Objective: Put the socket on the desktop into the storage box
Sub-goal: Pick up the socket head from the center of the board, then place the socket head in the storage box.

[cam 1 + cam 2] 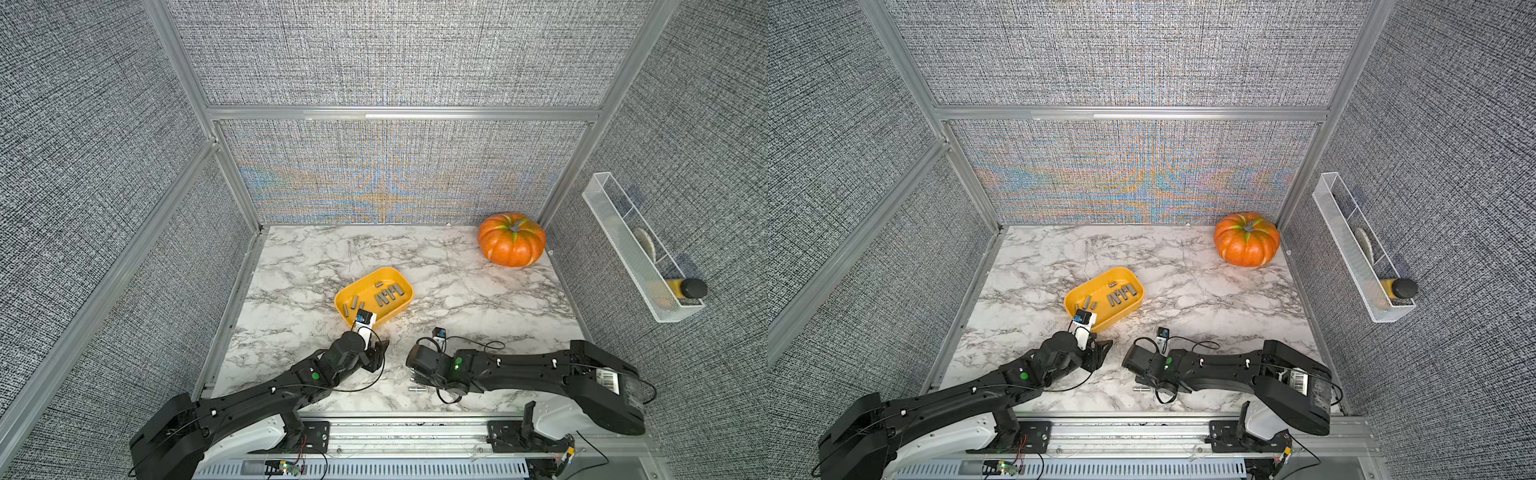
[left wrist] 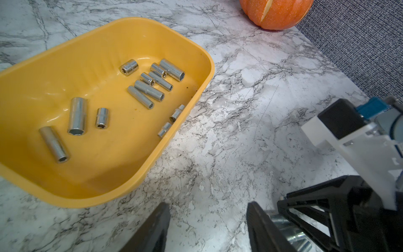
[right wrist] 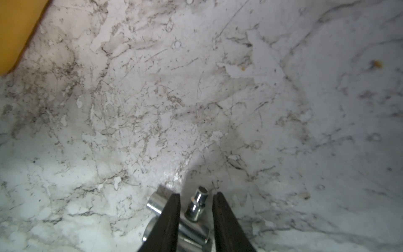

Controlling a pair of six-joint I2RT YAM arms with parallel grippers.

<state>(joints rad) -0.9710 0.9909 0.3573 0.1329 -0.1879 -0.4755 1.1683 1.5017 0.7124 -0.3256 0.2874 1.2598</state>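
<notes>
Several chrome sockets lie in the yellow storage box, which sits on the marble desktop in both top views. My right gripper is low over a cluster of sockets near the desktop's front edge. Its open fingers straddle a small stepped socket, with a gap on each side. A larger socket lies just outside one finger, and another lies under the jaws. One more socket lies beside that wrist. My left gripper is open and empty, just in front of the box.
An orange pumpkin stands in the back right corner. A white wire basket holding a black-capped bottle hangs on the right wall. The two wrists are close together near the front edge, and the box's corner is near my left gripper.
</notes>
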